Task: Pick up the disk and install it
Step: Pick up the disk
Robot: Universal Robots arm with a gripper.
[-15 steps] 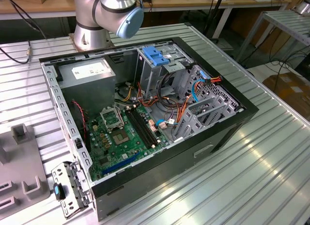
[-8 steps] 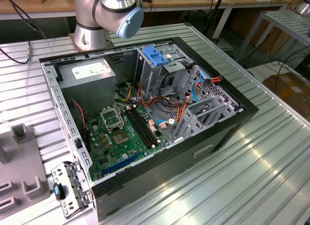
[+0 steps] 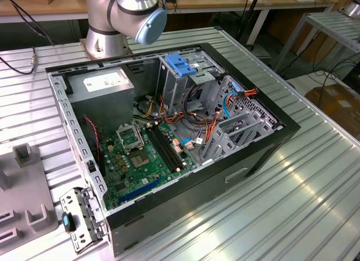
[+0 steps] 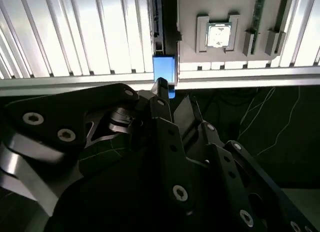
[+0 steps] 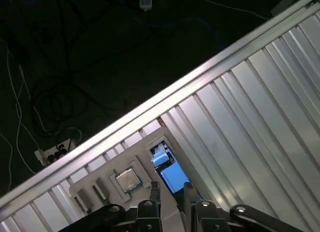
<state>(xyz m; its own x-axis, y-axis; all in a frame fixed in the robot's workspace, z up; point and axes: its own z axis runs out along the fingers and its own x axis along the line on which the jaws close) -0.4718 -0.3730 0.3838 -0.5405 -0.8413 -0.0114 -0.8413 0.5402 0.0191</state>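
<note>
What I take for the disk, a thin blue-ended metal slab, is standing on edge near the tabletop rim, in a slot of a grey tray. The end effector is hovering directly above it, fingers parted and gripping nothing. They seem to be straddling its thin width, with its long axis running inward from the rim.

ribbed aluminium table | wooden workbench behind | dark floor
</note>
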